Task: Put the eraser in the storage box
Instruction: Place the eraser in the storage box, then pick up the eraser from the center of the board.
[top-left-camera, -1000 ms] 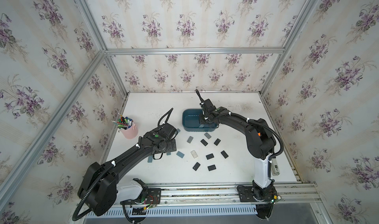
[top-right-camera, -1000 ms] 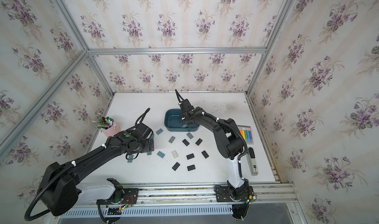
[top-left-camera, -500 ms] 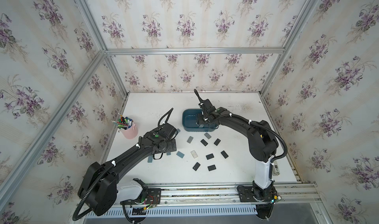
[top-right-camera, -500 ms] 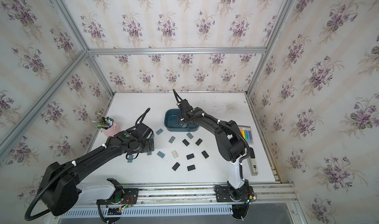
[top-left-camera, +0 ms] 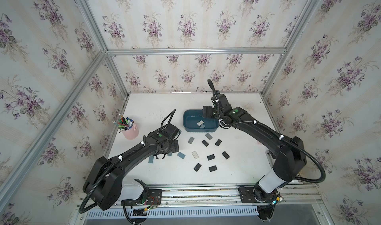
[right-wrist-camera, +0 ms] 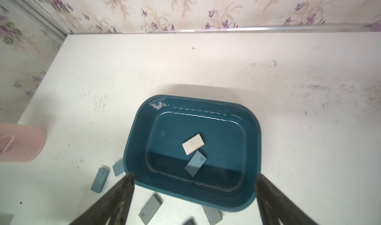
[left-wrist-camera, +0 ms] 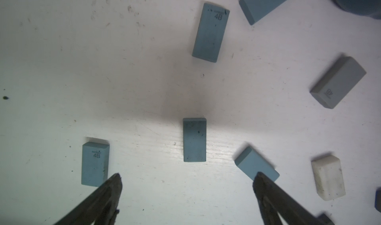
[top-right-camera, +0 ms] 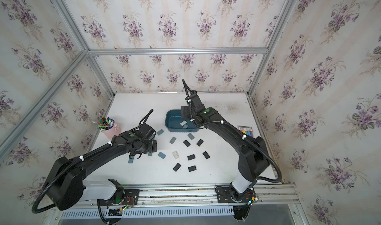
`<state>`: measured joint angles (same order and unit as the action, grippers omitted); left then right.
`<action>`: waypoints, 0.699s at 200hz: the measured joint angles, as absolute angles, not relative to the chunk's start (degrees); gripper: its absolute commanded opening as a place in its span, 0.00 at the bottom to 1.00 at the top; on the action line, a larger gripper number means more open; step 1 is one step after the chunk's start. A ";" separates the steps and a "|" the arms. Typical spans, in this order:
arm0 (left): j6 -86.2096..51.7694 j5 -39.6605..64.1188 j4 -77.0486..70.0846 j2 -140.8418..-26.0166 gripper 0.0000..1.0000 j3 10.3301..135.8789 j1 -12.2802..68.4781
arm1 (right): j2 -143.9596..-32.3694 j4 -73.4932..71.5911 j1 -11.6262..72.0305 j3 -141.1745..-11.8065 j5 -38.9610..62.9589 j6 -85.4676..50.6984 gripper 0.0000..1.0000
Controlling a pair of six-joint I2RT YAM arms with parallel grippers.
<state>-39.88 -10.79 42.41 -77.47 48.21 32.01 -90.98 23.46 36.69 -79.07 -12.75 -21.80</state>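
Note:
The storage box, a dark teal tub, stands at the middle back of the table. A white eraser and a blue eraser lie loose on its floor, touching each other. My right gripper hangs above the box, open, holding nothing. My left gripper is open just over the table left of the box. Another blue eraser lies flat just ahead of the gap between its fingers, untouched.
Several black erasers, grey ones, blue ones and a white one are scattered in front of the box. A pink pen cup stands at the left. A colour card lies at the right edge.
My right gripper has opened above the storage box and drifted slightly right. The left arm has moved slightly right.

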 measured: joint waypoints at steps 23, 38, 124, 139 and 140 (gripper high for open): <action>-39.90 -10.09 41.74 -78.50 0.99 47.55 32.01 | -83.70 21.39 36.69 -73.43 -15.07 -21.39 1.00; -39.90 -9.56 40.91 -79.40 0.99 47.13 32.01 | -79.00 20.08 36.69 -69.25 -16.53 -21.30 1.00; -40.07 -9.23 37.39 -87.39 0.96 47.57 32.01 | -64.79 16.99 36.69 -56.80 -20.99 -21.37 1.00; -40.07 -9.32 36.82 -88.82 0.89 47.94 31.90 | -63.70 17.04 36.69 -55.90 -21.02 -21.17 1.00; -40.07 -9.32 36.77 -88.90 0.88 47.94 31.90 | -63.68 17.04 36.69 -55.88 -21.02 -21.17 1.00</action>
